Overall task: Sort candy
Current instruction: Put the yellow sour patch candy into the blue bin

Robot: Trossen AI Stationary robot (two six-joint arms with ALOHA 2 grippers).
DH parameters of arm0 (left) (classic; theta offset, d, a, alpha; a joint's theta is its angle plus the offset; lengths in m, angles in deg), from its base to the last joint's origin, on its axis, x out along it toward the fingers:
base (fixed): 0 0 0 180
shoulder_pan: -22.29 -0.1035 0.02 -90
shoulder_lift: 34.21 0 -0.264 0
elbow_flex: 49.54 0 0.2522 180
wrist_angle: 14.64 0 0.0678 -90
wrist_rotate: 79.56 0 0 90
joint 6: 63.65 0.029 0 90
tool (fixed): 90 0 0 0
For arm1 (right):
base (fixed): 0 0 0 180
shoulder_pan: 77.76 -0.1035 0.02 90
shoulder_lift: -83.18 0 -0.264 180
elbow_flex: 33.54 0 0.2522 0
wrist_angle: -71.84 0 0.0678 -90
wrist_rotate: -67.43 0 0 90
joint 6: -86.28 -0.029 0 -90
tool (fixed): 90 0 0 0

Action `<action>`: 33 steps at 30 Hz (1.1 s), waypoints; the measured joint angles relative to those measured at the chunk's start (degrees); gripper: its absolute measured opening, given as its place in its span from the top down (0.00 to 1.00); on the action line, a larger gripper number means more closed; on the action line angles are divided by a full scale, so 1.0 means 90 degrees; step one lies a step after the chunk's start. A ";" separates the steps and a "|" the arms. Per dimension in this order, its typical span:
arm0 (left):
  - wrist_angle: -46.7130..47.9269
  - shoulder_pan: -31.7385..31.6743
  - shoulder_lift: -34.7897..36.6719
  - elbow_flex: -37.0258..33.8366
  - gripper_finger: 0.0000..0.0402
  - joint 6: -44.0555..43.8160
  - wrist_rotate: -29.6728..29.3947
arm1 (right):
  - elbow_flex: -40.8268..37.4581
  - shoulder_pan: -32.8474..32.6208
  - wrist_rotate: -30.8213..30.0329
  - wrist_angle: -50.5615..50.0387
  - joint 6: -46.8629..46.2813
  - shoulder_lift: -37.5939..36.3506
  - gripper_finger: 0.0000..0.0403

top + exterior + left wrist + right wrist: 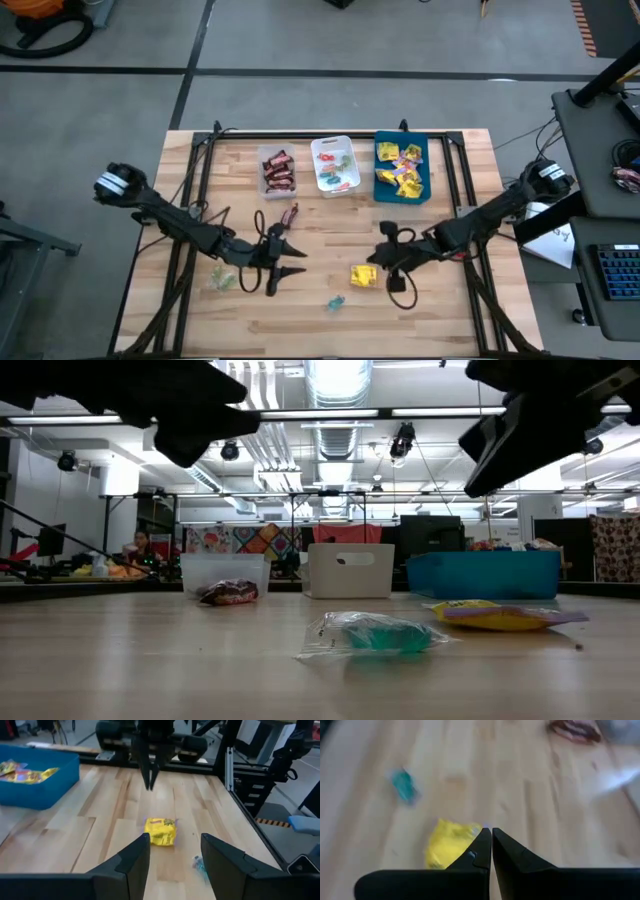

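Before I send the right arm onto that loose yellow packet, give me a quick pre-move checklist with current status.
1. Target in view: ok. The yellow packet lies flat on the wood, apart from the other loose pieces.
2. Right end effector ready to grasp: not ok. Its fingers are shut together; open them first.
3. Right end effector position: ok. It sits just beside the packet, on the tray side.
4. Left end effector out of the way: cannot tell. It is open and points toward the packet from the other side.
5. Nearby candy: ok. The teal piece lies apart from the packet.
6. Destination: ok. The blue tray already holds yellow packets.
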 joint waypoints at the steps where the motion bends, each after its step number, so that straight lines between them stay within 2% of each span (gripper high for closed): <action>1: -0.0226 0.0001 -0.0156 0.0005 0.61 0.0072 0.0000 | -0.0196 -0.0047 0.0000 0.0449 -0.0055 0.0000 0.98; 4: -0.0668 0.0001 -0.0590 0.0052 0.65 0.0257 -0.0001 | -0.0640 -0.0172 0.0007 0.1248 -0.0350 0.0022 0.98; 7: -0.0689 0.0001 -0.0989 0.0217 0.72 0.0316 -0.0010 | -0.0832 -0.0262 -0.0005 0.1385 -0.0654 0.0024 0.98; 11: -0.0684 -0.0001 -0.1590 0.0577 0.87 0.0578 -0.0024 | -0.0898 -0.0411 0.0000 0.1385 -0.0929 0.0024 0.98; 14: -0.0697 -0.0018 -0.2038 0.0915 0.98 0.0827 -0.0275 | -0.0857 -0.0554 -0.0002 0.1372 -0.0960 0.0029 0.98; 18: -0.0687 -0.0156 -0.2529 0.1261 0.98 0.0938 -0.0340 | -0.0713 -0.0722 -0.0062 0.1384 -0.0962 0.0032 0.98; 22: -0.0807 -0.0262 -0.2858 0.1469 1.00 0.0938 -0.0335 | -0.0646 -0.0944 -0.0486 0.1396 -0.0963 0.0032 0.98; 28: -0.0856 -0.0254 -0.2890 0.1509 1.00 0.0926 -0.0336 | -0.0648 -0.1346 -0.1305 0.1701 -0.0962 0.0374 0.98; 33: -0.0873 -0.0254 -0.2853 0.1479 1.00 0.0916 -0.0341 | -0.0648 -0.1381 -0.1357 0.2055 -0.1008 0.0952 0.98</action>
